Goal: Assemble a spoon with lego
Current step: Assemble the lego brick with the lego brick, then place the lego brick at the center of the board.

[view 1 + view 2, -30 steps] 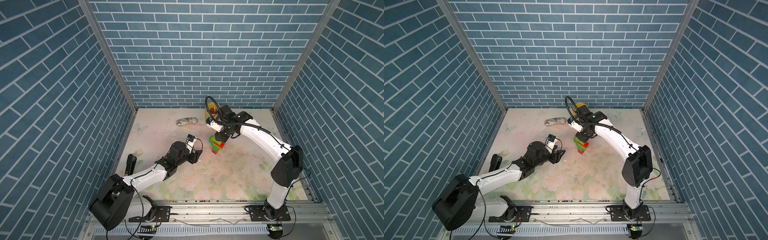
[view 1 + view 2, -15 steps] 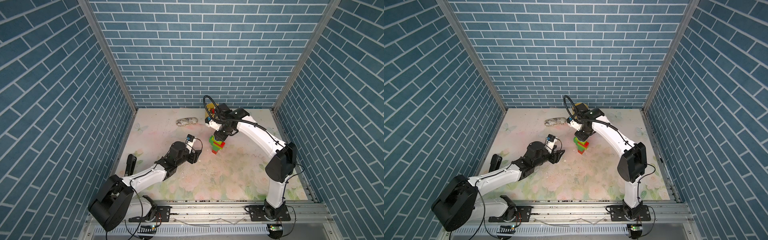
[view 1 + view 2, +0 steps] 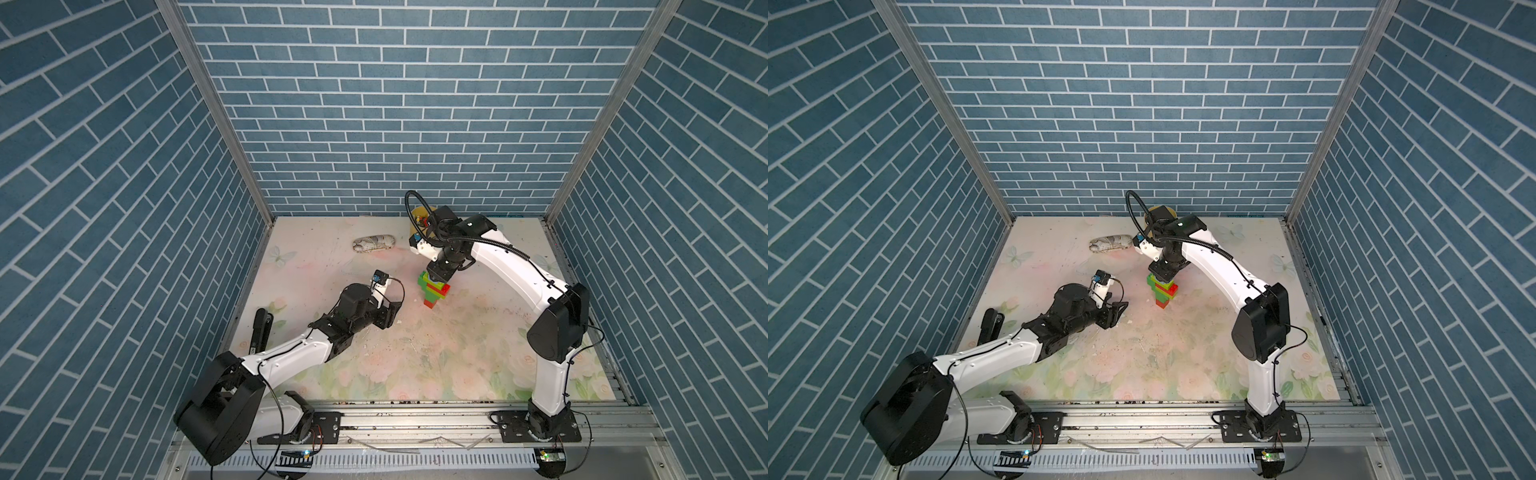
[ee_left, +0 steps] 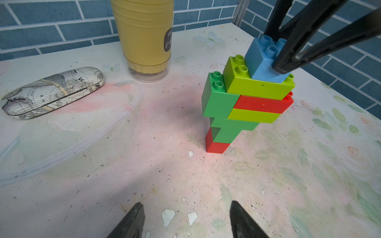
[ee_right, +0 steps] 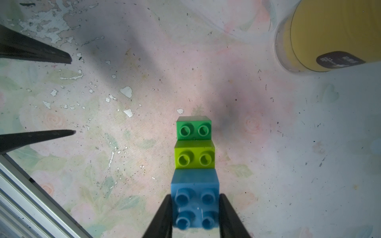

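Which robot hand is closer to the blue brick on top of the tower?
Right. The right gripper reaches down from above, its fingers on both sides of the light-blue brick. The left gripper sits open, low over the table, apart from the spoon.

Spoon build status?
Done: spoon stands stacked upright, red base through lime head. In hand: right claw closed on the light-blue brick topping it; left claw open, empty. Left: release; no loose bricks on the table.

Spoon (image 4: 257,105) stands upright on its red stem end. Green, lime, red head above; light-blue tip between my right fingers (image 5: 160,222).
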